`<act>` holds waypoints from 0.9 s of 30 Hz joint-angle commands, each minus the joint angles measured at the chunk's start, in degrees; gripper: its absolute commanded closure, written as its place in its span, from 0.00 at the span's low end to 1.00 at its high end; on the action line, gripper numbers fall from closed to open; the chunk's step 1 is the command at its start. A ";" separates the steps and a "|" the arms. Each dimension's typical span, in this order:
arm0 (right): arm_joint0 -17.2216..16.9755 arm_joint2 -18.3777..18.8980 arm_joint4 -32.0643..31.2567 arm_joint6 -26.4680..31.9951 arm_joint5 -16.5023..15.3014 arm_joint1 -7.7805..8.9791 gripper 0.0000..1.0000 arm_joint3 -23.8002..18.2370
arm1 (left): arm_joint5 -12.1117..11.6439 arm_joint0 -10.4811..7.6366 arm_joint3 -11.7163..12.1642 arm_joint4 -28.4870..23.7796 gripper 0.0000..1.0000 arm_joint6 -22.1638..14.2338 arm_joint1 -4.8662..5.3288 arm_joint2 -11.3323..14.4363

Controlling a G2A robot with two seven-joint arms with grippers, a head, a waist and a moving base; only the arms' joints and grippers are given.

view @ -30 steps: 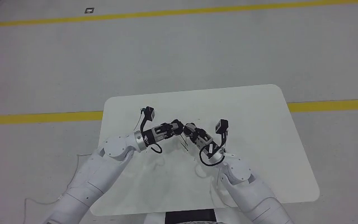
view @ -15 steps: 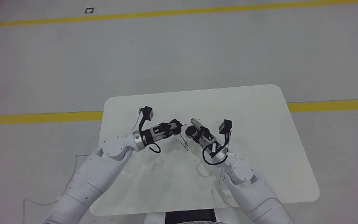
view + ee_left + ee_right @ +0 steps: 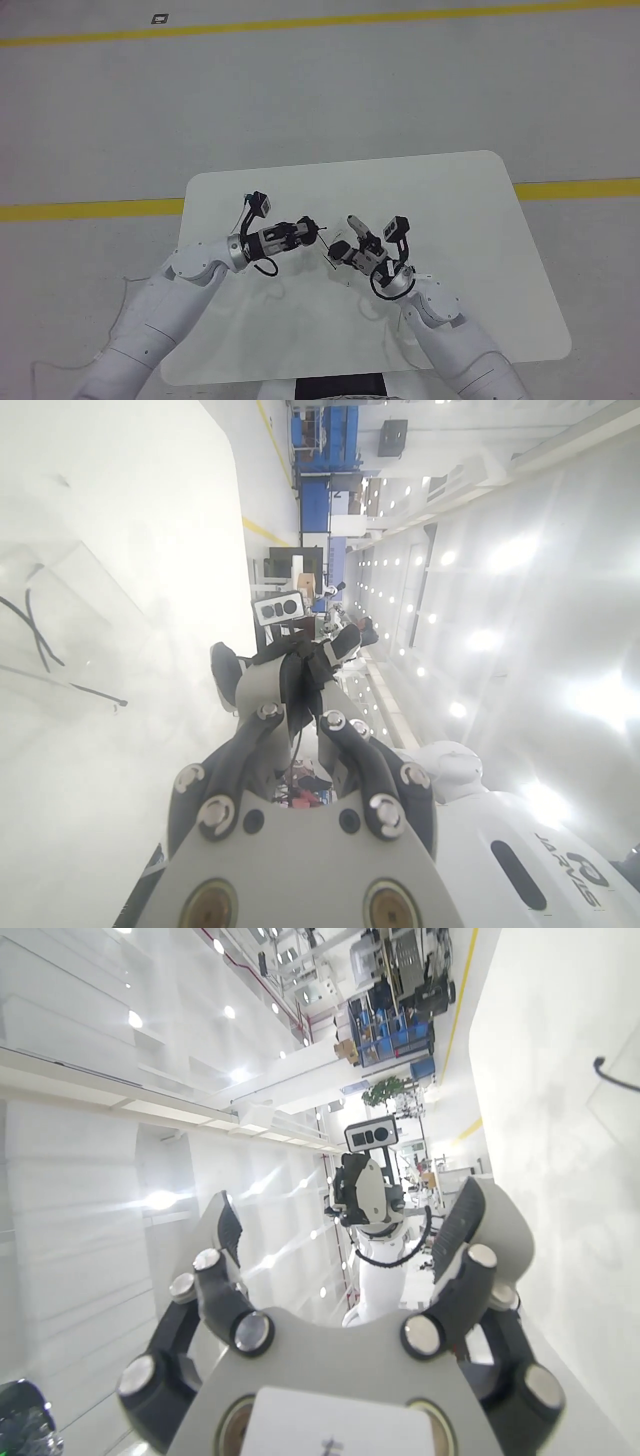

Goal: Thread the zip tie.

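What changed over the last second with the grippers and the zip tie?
The left gripper and right gripper, nearly touching before, drew apart, each backing toward its own side. The right one now stands open. The zip tie lying on the table stayed put.

One table. On the table lie at least three black zip ties. Above the table are two grippers: left gripper and right gripper.
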 commanded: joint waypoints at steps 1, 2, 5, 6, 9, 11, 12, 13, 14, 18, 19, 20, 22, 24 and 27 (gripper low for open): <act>0.00 0.02 -0.10 -0.06 0.01 0.00 0.00 -0.01 | -0.05 -0.06 0.06 -0.04 1.00 -0.26 0.01 -0.06; 0.00 0.02 -0.10 -0.06 0.01 0.00 0.00 -0.01 | -0.05 -0.06 0.06 -0.04 1.00 -0.26 0.01 -0.06; 0.00 0.02 -0.10 -0.06 0.01 0.00 0.00 -0.01 | -0.05 -0.06 0.06 -0.04 1.00 -0.26 0.01 -0.06; 0.00 0.02 -0.10 -0.06 0.01 0.00 0.00 -0.01 | -0.05 -0.06 0.06 -0.04 1.00 -0.26 0.01 -0.06; 0.00 0.02 -0.10 -0.06 0.01 0.00 0.00 -0.01 | -0.05 -0.06 0.06 -0.04 1.00 -0.26 0.01 -0.06; 0.00 0.02 -0.10 -0.06 0.01 0.00 0.00 -0.01 | 0.05 -0.01 0.12 -0.03 1.00 0.10 0.00 -0.08; 0.00 0.02 -0.10 -0.06 0.01 0.00 0.00 -0.01 | 0.46 0.11 0.09 -0.08 1.00 1.13 -0.04 -0.09; -0.04 -0.08 0.18 -0.03 0.26 -0.01 0.00 -0.22 | 0.95 0.25 0.06 -1.33 1.00 0.25 -0.05 -0.07; 0.00 -0.07 0.51 0.70 0.67 0.03 0.00 -0.28 | 1.52 0.32 0.31 -3.59 1.00 -1.44 -0.03 -0.36; 0.41 0.57 1.87 5.00 1.37 0.34 0.00 -0.06 | 2.65 0.26 2.63 -7.43 1.00 -6.16 0.33 -1.91; 0.65 0.60 1.99 6.34 1.67 0.42 0.00 0.06 | 2.91 0.22 3.21 -8.35 1.00 -7.83 0.41 -2.19; 0.89 0.49 2.24 7.62 2.02 0.47 0.00 0.16 | 3.05 0.19 3.84 -9.05 1.00 -9.13 0.47 -2.40; 1.46 0.48 2.73 9.38 2.56 0.55 0.00 0.68 | 3.45 -0.10 5.25 -10.39 1.00 -11.96 0.55 -2.64; 2.10 0.27 3.30 10.91 3.45 0.59 0.00 1.29 | 4.03 -0.66 6.94 -11.56 1.00 -15.28 0.53 -2.42; 2.74 0.20 3.81 11.44 3.97 0.62 0.00 2.10 | 3.58 -1.82 10.06 -11.90 1.00 -19.28 0.39 -1.77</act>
